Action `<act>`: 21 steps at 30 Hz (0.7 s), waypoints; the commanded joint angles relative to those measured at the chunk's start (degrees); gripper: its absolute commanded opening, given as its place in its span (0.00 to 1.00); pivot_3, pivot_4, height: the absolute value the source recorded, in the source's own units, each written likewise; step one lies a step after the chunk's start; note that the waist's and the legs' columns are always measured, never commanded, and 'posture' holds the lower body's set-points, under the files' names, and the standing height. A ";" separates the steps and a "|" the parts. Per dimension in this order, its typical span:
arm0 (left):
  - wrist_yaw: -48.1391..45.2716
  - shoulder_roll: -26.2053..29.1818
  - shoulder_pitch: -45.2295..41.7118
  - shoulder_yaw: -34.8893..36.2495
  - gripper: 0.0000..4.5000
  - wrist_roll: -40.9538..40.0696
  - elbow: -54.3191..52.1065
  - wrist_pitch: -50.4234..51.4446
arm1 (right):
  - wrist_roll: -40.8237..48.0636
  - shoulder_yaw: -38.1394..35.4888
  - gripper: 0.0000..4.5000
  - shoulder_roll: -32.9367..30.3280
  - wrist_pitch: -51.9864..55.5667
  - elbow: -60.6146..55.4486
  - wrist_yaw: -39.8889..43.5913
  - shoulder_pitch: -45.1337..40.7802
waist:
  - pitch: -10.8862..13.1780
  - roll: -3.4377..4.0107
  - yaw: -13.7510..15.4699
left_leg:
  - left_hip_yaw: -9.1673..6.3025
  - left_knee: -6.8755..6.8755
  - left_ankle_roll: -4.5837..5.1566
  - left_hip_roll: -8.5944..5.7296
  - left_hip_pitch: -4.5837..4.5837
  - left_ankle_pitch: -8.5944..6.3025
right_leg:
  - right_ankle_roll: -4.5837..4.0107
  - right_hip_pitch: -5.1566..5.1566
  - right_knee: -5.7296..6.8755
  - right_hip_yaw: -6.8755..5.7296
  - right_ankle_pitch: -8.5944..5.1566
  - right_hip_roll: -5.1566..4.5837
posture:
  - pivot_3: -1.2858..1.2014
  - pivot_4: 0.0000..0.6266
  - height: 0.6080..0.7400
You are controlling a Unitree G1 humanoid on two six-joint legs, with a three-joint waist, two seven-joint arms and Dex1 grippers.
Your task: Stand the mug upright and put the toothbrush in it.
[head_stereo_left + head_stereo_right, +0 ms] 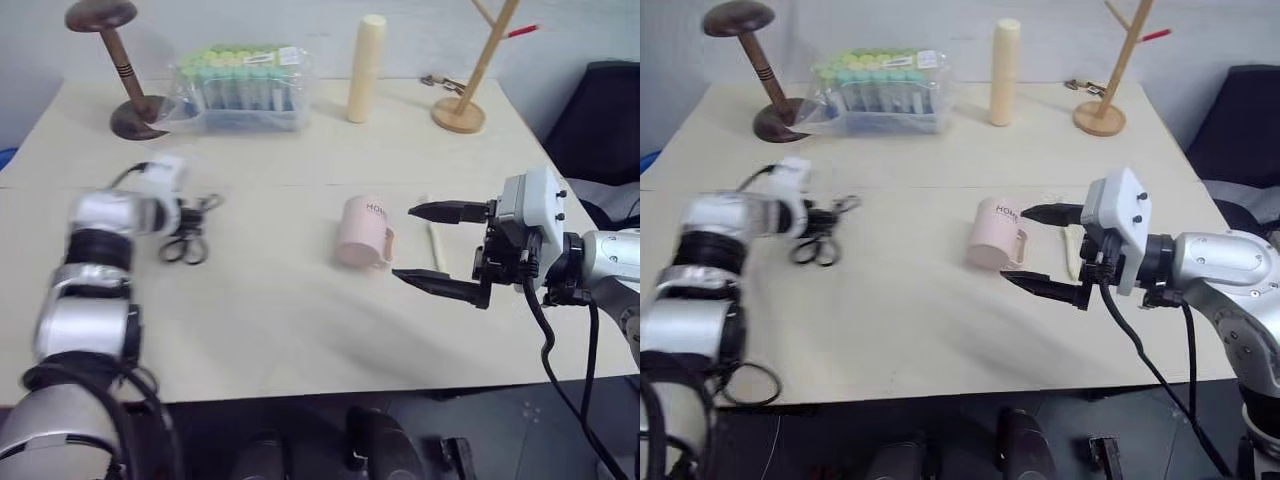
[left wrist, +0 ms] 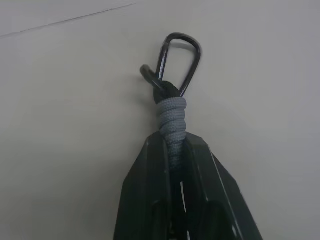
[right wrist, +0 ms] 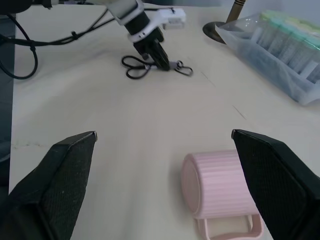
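The pale pink mug lies on its side in the middle of the table, its handle toward the right. Just to its right lies the cream toothbrush, partly hidden behind my right gripper. That gripper is open and level, its two fingers spread beside the mug's right end without touching it; the right wrist view shows the mug ahead between the fingers. Far to the left, my left gripper is shut on the grey-wrapped middle of the small black cord strap, which carries a metal clip.
Along the back stand a dark wooden stand, a clear box of capped tubes, a tall cream cylinder and a light wooden rack. The table's near edge runs just below my arms.
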 commanded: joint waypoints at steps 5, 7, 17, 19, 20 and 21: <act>1.24 9.59 13.32 9.32 0.01 -2.29 -10.75 5.24 | -0.22 3.40 1.00 2.68 -1.78 2.16 2.46 -4.64 | -0.01 -0.01 1.59 | -0.06 0.17 0.00 -0.05 -0.08 -0.01 | 0.00 0.04 0.05 -0.01 0.00 -0.13 | 0.52 0.24 1.00; 1.94 10.09 16.03 10.44 0.23 -2.31 -13.56 6.23 | -1.08 4.13 1.00 3.00 -2.24 3.04 3.16 -5.05 | -0.01 -0.03 2.33 | -0.09 0.22 0.01 -0.08 -0.09 -0.01 | 0.00 0.06 0.08 -0.01 0.00 -0.18 | 0.52 0.24 1.00; 4.91 15.67 23.27 19.56 0.92 -3.55 -24.37 11.60 | -3.62 3.59 1.00 2.56 -1.93 6.39 2.73 -3.77 | -0.01 -0.09 2.04 | -0.01 0.18 0.00 -0.05 -0.10 -0.02 | 0.00 0.02 0.09 -0.01 0.00 -0.11 | 0.52 0.24 1.00; 3.01 16.50 20.17 24.55 0.92 -7.59 -29.71 11.88 | -3.40 2.74 1.00 2.09 0.41 7.59 1.05 -3.24 | 0.00 -0.13 2.03 | -0.01 0.18 -0.01 -0.05 -0.10 -0.03 | 0.00 0.02 0.09 -0.01 0.00 -0.12 | 0.52 0.24 1.00; 0.72 15.71 16.80 27.23 0.92 -12.11 -34.05 13.05 | -3.85 2.63 1.00 1.81 2.14 8.78 -0.56 -3.22 | 0.01 -0.17 2.30 | -0.05 0.19 -0.01 -0.03 -0.13 -0.03 | 0.00 0.02 0.09 -0.03 0.00 -0.13 | 0.52 0.24 1.00; -0.71 14.96 14.51 28.96 0.92 -15.33 -37.21 14.15 | -4.21 2.53 1.00 1.58 3.23 9.61 -1.51 -3.24 | -0.01 -0.22 2.74 | -0.09 0.25 -0.01 -0.02 -0.18 -0.03 | 0.00 0.02 0.09 -0.07 0.00 -0.14 | 0.52 0.24 1.00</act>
